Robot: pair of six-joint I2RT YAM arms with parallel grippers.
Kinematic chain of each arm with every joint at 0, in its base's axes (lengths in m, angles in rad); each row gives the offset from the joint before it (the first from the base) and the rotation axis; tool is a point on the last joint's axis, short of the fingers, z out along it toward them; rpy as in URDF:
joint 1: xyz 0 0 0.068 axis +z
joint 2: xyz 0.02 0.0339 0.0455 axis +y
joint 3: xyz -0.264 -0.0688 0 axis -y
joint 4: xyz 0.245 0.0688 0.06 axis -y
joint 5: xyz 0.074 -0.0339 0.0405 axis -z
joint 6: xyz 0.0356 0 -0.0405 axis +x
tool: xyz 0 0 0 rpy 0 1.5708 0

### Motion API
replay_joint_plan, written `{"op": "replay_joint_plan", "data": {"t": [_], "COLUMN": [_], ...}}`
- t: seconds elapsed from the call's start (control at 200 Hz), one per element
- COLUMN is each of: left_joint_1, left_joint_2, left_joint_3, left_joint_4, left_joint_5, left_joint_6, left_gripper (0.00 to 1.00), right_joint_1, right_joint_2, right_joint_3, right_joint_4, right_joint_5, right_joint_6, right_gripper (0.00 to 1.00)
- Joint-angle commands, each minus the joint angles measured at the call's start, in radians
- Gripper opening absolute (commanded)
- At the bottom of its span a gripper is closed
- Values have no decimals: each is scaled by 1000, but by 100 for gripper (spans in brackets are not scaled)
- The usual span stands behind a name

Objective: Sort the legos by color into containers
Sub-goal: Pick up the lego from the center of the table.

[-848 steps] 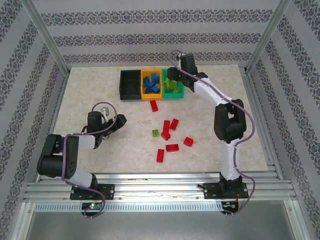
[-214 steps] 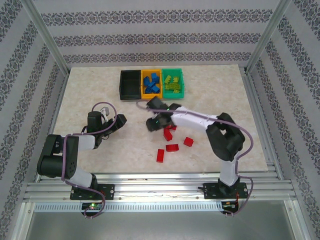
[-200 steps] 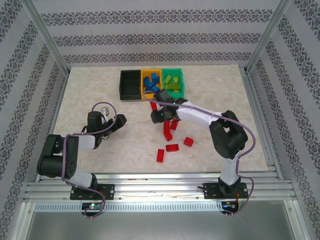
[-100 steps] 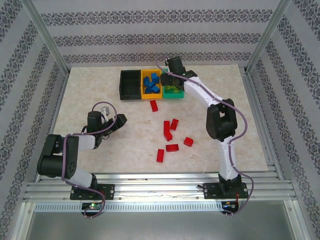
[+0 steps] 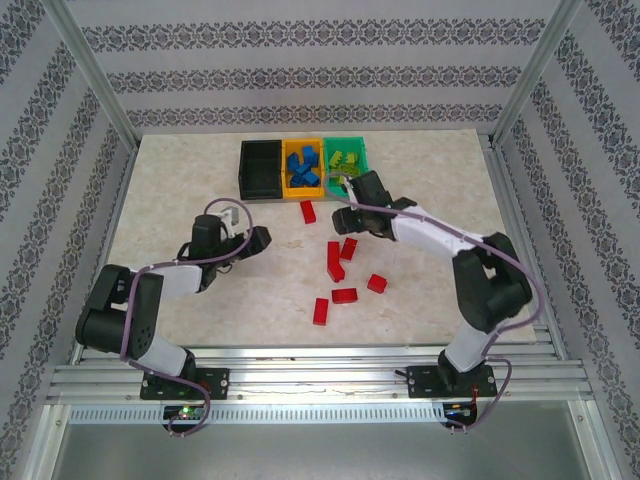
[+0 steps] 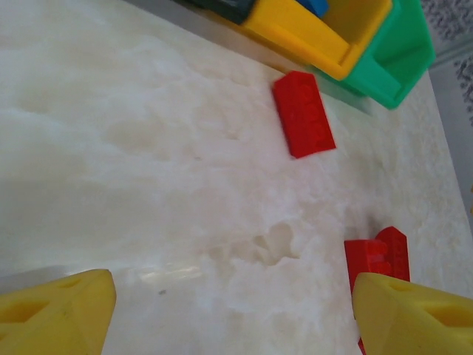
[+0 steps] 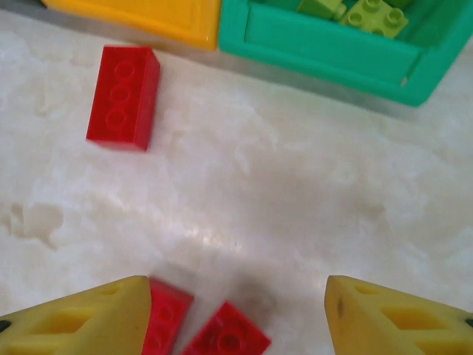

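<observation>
Sorting seems two-thirds done: blue studded plastic bricks fill the orange-yellow bin, lime ones the teal bin. Seven red bricks lie mid-tabletop; left hand and right hand gape, empty.

**Two white-and-black arms with yellow fingers**

The left arm and right arm match: smooth white links between bulky, rounded black joint housings. Each stands on a black base bolted to the rail. A thin purple cable runs in loose loops along each arm, from base to wrist. A small pale block sits on top of the left wrist. The left gripper and right gripper carry chunky, bright yellow plastic fingers with blunt wedge tips and shallow moulded slots.
</observation>
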Motion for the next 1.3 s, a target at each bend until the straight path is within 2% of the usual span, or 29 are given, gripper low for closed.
{"op": "replay_joint_plan", "data": {"t": [0.0,0.125,0.275,0.495,0.63,0.69,0.844,1.194,1.294], "left_joint_1": [-58,-137,-216,-287,-321,-337,-347,-348,-348], "left_joint_2": [40,87,168,309,392,422,525,761,790], "left_joint_3": [82,210,364,585,741,801,967,1338,1385], "left_joint_4": [-95,-216,-369,-606,-767,-827,-962,-1239,-1271], "left_joint_5": [-81,-162,-241,-319,-383,-413,-493,-575,-593], "left_joint_6": [59,74,83,106,132,144,151,198,220], "left_gripper": [84,84,84,84,84,84,83,78,71], "right_joint_1": [8,10,8,-17,-88,-146,-242,-247,-246], "right_joint_2": [-83,-131,-148,-183,-228,-240,-234,-218,-217], "right_joint_3": [-127,-263,-344,-362,-421,-436,-480,-467,-467], "right_joint_4": [143,318,424,410,411,409,484,489,490], "right_joint_5": [-6,-27,-56,27,75,28,-123,-147,-154], "right_joint_6": [12,41,100,125,191,225,305,300,300], "right_gripper": [64,64,64,65,65,66,66,66,66]}}
